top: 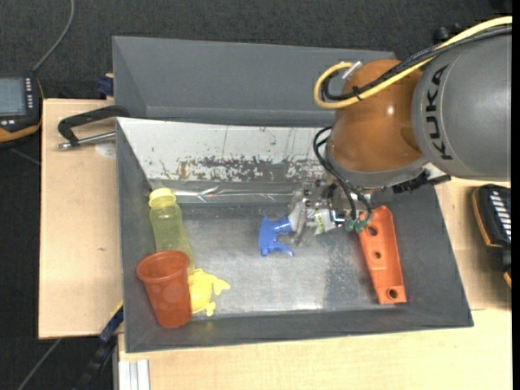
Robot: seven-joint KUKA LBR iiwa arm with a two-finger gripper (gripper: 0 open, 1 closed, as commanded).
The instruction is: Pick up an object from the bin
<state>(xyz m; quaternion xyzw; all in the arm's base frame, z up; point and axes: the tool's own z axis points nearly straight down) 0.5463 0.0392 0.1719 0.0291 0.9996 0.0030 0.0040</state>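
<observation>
A pale wooden board (77,242) lies under a grey metal bin (284,322), with dark floor beyond it. Nearest the camera, in the bin's front left corner, an orange plastic cup (166,287) stands upright. A crumpled yellow thing (205,289) is pressed against its right side. Just behind the cup, along the left wall, is a pale yellow-green bottle (168,224) with a yellow cap, its cap end pointing toward the back.

On the right side a flat orange bar (382,254) with holes along it lies lengthwise from front to back, close to the right wall and well apart from the cup and bottle.

Near the middle of the floor sits a small blue plastic piece (275,238) of irregular shape — the trigger head of a clear spray bottle, with bare metal around it on the left and front. The gripper (307,218) is low in the bin, just to the right of this blue piece and over the bottle's body. Whether the claw is spread or closed cannot be made out — wires and small parts crowd its tip — and the blue piece is not clearly gripped.

Farther back, the arm's orange wrist cover (374,120) and grey body rise over the bin's rear right corner, with a yellow cable looped on top.
</observation>
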